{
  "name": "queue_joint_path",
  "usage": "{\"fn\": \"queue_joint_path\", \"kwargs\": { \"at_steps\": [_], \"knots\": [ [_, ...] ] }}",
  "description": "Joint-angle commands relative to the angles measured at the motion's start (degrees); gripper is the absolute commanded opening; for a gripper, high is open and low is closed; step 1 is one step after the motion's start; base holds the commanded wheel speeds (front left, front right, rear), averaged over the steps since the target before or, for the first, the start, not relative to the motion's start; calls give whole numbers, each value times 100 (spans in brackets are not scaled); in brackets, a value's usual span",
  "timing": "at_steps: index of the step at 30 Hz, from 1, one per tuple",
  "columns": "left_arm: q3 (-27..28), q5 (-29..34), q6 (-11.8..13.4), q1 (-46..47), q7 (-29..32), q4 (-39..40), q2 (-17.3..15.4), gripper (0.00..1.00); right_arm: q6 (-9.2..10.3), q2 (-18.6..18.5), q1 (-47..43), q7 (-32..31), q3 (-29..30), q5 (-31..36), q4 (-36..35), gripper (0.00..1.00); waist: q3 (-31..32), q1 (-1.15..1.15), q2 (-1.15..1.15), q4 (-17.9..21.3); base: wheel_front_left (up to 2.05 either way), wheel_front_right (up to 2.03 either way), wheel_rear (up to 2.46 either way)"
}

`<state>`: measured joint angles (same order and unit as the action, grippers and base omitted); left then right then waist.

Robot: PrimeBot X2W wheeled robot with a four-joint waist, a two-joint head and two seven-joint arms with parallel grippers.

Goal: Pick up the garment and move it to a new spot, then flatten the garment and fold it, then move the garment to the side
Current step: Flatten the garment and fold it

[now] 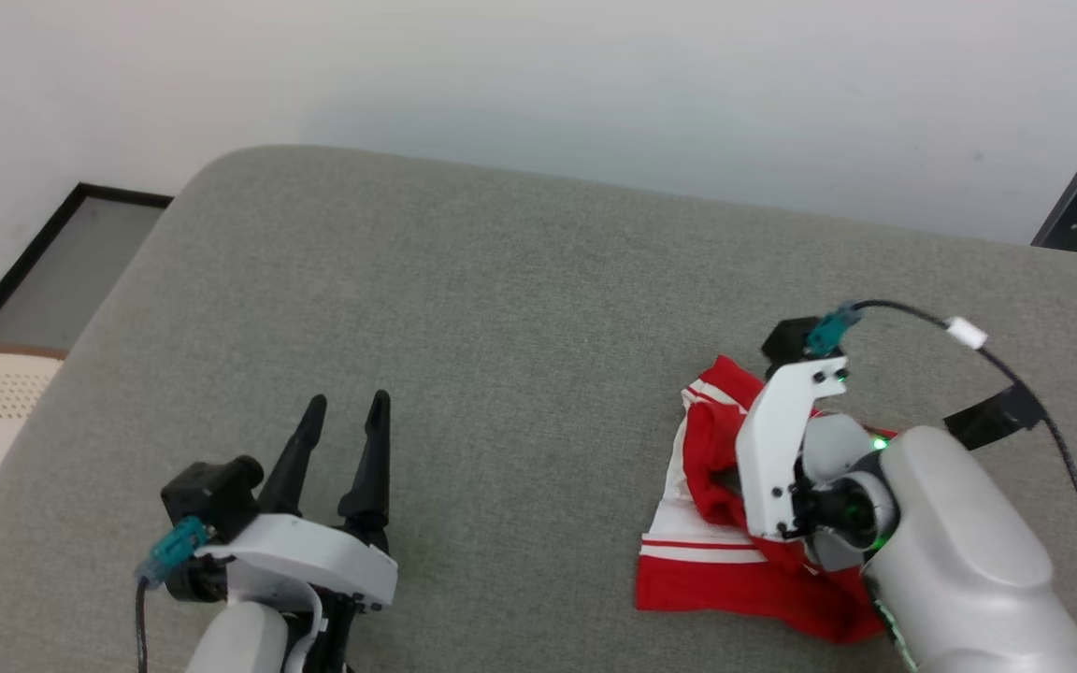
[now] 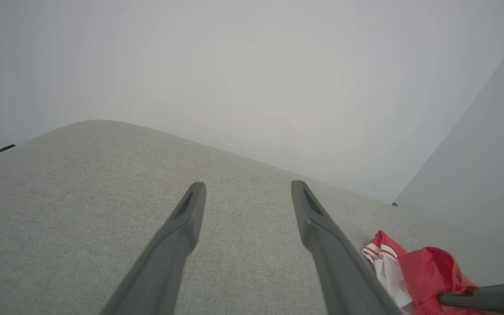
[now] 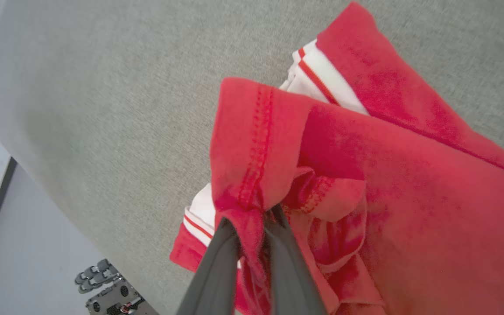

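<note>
One crumpled red garment (image 1: 725, 589) with white striped trim is pinched by the right claw (image 3: 252, 216); left claw (image 1: 346, 402) gapes empty.

On cushion (image 1: 501, 308): garment (image 1: 716, 584), right of left pincer (image 1: 346, 400).

- Ahead of my left pincer (image 1: 346, 400), its jaws spread wide, I have bare grey upholstery (image 1: 501, 308), free out to the far rounded edge.
- To the right, the crumpled red jersey (image 1: 716, 584) blocks the lane, with my right pincer (image 3: 252, 216) clamped in it.
- A black cable (image 1: 903, 309) arcs above my right forearm (image 1: 959, 542).
</note>
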<state>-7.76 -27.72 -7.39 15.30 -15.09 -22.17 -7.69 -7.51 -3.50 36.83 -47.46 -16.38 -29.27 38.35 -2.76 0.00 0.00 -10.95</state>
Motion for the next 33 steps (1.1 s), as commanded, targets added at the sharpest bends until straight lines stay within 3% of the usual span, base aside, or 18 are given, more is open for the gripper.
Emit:
{"fn": "queue_joint_path", "kwargs": {
  "at_steps": [1, 10, 28, 29, 31, 32, 33],
  "knots": [
    [2, -25, -14, 54, -4, -6, 9, 100, 5, 4, 44, 24, -91, 75, 38, 0, -35, 0, 0, -31, 0, 0, 0],
    [-11, -66, -15, 113, -5, -33, 50, 100, 5, -34, 273, 336, -907, 502, 431, 0, -81, 0, 0, -28, 0, 0, 0],
    [-78, -128, -16, 171, -5, -97, -1, 100, 6, -3, 754, 452, -1747, 654, 1059, 1, -96, 0, 0, 102, 0, 0, 0],
    [-86, -134, -16, 177, -5, -103, -2, 100, 5, 5, 779, 499, -1788, 650, 1056, 12, -99, 0, 0, 104, 0, 0, 0],
    [-92, -144, -16, 187, -5, -109, -16, 100, 6, 24, 826, 570, -1855, 628, 1058, 57, -100, 0, 0, 113, 0, 0, 0],
    [-90, -146, -16, 182, -5, -115, -27, 100, 5, 31, 846, 585, -1857, 588, 1067, 100, -100, 0, 0, 119, 0, 0, 0],
    [-87, -145, -16, 178, -5, -119, -34, 100, 5, 39, 863, 599, -1871, 561, 1083, 100, -96, 0, 0, 126, 0, 0, 0]
  ]
}}
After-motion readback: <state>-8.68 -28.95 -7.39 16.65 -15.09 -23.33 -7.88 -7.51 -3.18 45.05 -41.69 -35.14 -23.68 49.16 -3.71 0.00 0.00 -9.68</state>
